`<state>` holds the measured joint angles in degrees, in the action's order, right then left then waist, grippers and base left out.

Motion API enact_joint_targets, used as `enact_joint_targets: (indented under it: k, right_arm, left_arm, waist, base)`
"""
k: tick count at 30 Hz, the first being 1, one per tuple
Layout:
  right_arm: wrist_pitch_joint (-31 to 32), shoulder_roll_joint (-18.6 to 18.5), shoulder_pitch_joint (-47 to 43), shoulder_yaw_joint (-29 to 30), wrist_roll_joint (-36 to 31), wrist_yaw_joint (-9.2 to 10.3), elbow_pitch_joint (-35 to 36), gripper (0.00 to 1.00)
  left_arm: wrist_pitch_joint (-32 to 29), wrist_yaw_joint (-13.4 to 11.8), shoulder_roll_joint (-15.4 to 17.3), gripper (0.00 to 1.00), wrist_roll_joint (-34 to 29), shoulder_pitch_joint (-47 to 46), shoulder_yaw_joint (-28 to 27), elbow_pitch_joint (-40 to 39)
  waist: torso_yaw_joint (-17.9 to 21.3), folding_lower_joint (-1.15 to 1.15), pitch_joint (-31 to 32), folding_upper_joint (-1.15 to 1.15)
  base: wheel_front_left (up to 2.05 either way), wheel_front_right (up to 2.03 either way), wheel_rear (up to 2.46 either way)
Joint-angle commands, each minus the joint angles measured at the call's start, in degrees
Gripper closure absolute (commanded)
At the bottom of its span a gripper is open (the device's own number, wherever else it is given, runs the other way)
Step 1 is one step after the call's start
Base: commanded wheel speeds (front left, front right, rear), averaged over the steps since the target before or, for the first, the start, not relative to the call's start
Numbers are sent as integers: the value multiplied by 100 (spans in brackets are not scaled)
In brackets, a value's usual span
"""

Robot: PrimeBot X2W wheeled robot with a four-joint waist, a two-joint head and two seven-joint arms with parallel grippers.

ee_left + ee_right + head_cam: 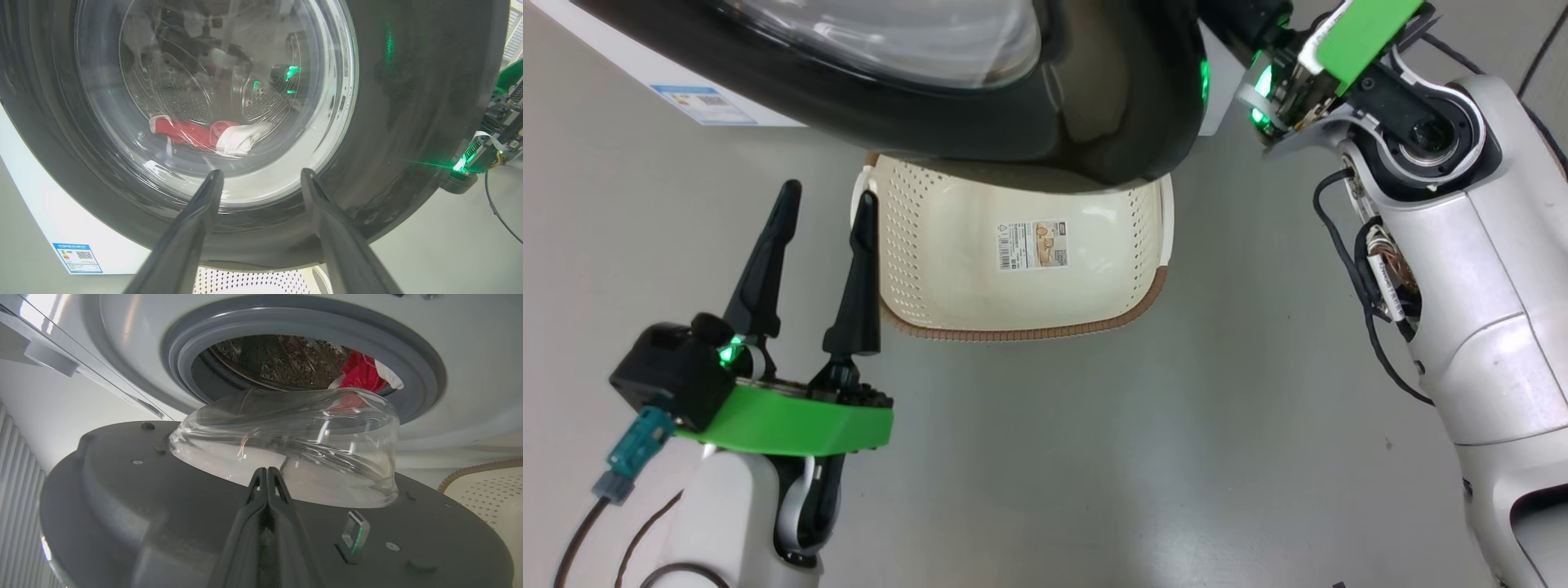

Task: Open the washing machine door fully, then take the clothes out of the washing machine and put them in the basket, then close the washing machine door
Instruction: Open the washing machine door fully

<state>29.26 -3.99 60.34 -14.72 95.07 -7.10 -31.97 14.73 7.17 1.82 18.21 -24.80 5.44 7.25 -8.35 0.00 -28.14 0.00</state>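
One of three steps is underway: our washing machine door stands part-open above the empty basket, right gripper pinched shut on nothing behind it, left gripper spread and empty (seemingly idle), the clothes in the drum.

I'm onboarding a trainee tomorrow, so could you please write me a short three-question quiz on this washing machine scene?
1. True or false: the cream-white perforated plastic basket holds clothes.
2. Where do the soft red and white fabric clothes lie?
A) in the perforated steel drum of the white front-loading washing machine
B) on the floor
C) in the basket
3. Fill in: the left end effector is open, fingers apart; the right end effector is ____.
Key: 1 false; 2 A; 3 shut.
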Motion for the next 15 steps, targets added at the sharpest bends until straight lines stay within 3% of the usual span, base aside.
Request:
enact_joint_targets:
  k: [1,15]
  right_arm:
    - [116,100,105,-147,32,-39,148,100]
    - [457,27,-208,-546,117,-39,343,100]
  left_arm:
    - [27,32,107,0,29,-52,-176,-151]
    - [27,-2,106,0,80,54,-242,-94]
  waist:
    - [-10,0,9,0]
    - [-130,0,350,0]
  base:
    - [0,0,0]
    - [0,0,0]
